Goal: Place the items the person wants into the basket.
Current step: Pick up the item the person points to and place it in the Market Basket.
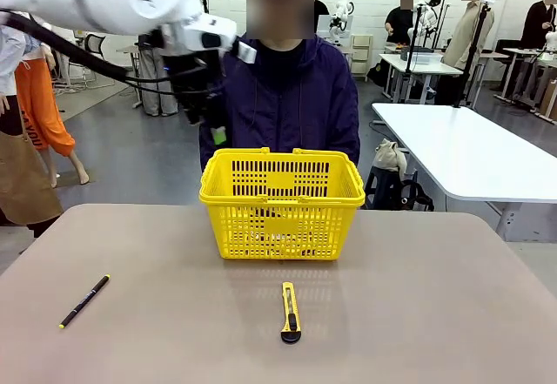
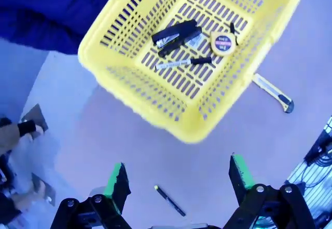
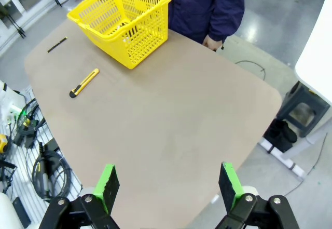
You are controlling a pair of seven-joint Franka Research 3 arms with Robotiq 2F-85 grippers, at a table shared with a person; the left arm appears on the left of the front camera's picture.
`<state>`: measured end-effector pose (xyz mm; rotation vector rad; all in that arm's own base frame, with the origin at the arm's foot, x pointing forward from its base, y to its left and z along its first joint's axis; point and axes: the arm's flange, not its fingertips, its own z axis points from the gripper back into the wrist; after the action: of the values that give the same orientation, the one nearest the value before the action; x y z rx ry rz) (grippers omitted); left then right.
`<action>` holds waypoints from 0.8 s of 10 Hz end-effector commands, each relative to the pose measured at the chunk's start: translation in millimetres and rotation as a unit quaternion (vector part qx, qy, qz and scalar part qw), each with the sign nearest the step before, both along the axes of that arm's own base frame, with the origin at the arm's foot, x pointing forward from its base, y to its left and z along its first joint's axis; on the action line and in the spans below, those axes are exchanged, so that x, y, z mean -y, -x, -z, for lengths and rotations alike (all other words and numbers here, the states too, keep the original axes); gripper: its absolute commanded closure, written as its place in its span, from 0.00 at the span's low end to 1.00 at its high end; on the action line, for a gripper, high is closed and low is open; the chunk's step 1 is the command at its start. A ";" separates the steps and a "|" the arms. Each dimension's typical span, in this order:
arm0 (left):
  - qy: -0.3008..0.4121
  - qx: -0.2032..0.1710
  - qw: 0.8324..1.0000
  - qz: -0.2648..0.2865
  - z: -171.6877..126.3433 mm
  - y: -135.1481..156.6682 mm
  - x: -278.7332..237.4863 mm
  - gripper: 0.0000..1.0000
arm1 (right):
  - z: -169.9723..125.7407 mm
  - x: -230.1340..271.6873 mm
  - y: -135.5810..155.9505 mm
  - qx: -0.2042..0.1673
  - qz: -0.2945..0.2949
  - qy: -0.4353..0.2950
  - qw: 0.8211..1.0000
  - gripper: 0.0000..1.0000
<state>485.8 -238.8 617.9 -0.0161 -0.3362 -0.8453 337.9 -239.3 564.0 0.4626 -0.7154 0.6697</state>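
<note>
Beige tabletop fills the lower half of the front view, with a busy workshop of white tables behind, and the yellow basket stands at the table's far middle, right in front of the person in the dark zipped jacket. High in the upper left of that frame the left gripper hangs above and just left of the basket's near-left corner, its jaws spread wide and holding nothing. From the left wrist view the basket sits in the upper middle of the frame, ahead of the green fingertips, and inside it lie the round yellow tape measure toward the upper right, the white-barrelled marker stretched roughly left to right across the basket floor, and a black stapler-like object, though the blur makes that last one hard to name. Both wanted items therefore look already delivered, so any coming move seems to be a retreat rather than a pick. Still out on the table are the thin black pen at lower left and the utility knife, lying lengthwise toward the camera just below the basket. In its own view the right gripper is also wide and empty, well apart from the basket at upper left, so the left arm is clearly nearer.
</note>
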 end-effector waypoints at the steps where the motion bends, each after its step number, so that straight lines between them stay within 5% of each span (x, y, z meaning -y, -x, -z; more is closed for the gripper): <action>1: 0.025 0.023 0.999 -0.011 21.5 40.6 -24.0 0.00 | 1.3 0.7 -0.8 0.013 -0.004 -0.010 1.000 0.00; 8: 0.031 0.022 0.998 -0.040 26.3 48.7 -48.8 0.00 | 1.3 0.7 -0.8 0.013 -0.004 -0.010 1.000 0.00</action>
<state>439.5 -187.3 585.9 -0.0451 -0.3935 -0.7511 337.8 -239.4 564.2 0.4623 -0.7157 0.6698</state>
